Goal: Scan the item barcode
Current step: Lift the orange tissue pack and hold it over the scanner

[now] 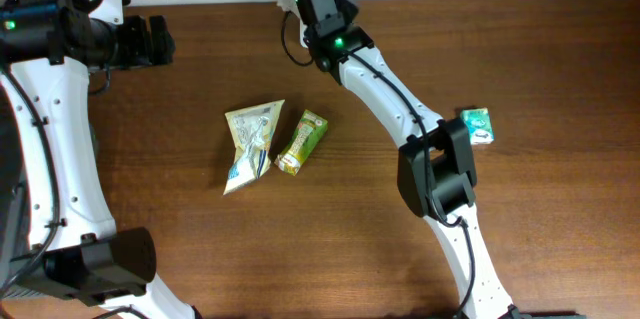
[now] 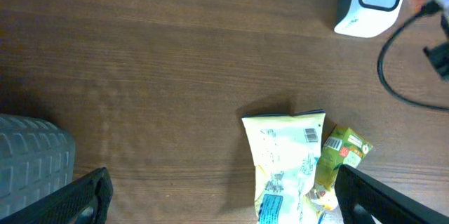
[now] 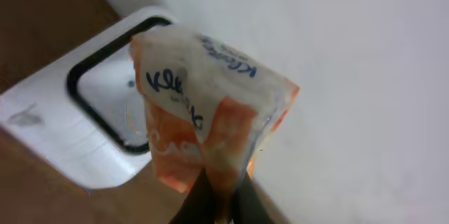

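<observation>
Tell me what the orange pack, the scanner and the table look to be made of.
Orange pack: likely thin soft plastic film, slightly glossy; it folds and crinkles.
Scanner: hard white plastic, smooth, with a dark-framed glassy window.
Table: wood or wood-look laminate, brown with visible grain; cannot tell which.

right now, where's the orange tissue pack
In the right wrist view, the orange tissue pack is pinched in the right gripper, held in front of the white scanner at the far edge of the table.

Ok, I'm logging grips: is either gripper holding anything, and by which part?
The right gripper pinches the orange tissue pack by one end; the left gripper is open and empty.
</observation>
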Controlling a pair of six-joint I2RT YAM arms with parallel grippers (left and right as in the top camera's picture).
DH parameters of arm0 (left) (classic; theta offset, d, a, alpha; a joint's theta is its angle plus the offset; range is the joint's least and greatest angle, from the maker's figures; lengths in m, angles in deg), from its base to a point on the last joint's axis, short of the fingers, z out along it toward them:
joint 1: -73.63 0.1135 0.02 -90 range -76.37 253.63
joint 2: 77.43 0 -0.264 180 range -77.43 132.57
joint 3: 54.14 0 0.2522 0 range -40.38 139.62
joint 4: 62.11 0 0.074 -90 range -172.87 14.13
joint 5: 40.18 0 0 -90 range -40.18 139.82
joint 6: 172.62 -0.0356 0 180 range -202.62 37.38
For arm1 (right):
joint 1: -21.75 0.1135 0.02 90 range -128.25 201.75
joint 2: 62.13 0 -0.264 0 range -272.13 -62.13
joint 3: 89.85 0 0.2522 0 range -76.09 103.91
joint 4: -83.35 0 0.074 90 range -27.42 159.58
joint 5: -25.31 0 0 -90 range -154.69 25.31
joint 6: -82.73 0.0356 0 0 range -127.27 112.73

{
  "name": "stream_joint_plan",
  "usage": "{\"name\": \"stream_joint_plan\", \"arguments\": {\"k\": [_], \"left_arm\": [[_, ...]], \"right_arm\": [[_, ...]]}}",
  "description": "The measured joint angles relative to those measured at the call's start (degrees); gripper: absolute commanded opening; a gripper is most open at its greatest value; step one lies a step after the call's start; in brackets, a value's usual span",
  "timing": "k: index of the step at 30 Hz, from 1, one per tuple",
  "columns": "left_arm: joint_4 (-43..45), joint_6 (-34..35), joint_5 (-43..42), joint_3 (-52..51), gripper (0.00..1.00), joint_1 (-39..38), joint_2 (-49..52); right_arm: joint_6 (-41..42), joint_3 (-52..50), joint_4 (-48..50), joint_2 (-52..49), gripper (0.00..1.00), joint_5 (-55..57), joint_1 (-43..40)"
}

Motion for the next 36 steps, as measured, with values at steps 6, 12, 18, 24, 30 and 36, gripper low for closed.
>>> {"name": "stream_joint_plan", "arguments": {"k": [6,12,18,24,30,36], "left_arm": [[0.0,0.0,0.0,0.0,0.99,0.0,0.0],[0.0,0.0,0.0,0.0,0.99,0.0,0.0],[0.0,0.0,0.0,0.0,0.99,0.0,0.0],[0.0,0.0,0.0,0.0,0.99,0.0,0.0],[-0.1,0.0,0.0,0.0,0.99,0.0,0.0],[0.0,0.0,0.0,0.0,0.99,0.0,0.0]], "right_arm": [[-12.9,0.0,8.1,-3.7,0.04,-0.6,-0.2],[-18.3,0.0,9.6,-5.5,0.04,-0.7,-0.9],[-18.8,0.0,9.5,-5.5,0.04,-0.7,-1.6],[-16.6,0.0,6.3,-5.5,0.04,1.2,-1.6],[-7.9,0.1,-12.0,4.6,0.04,-3.7,-1.6],[24.8,1.2,-48.4,26.0,0.04,-19.3,-4.3]]}}
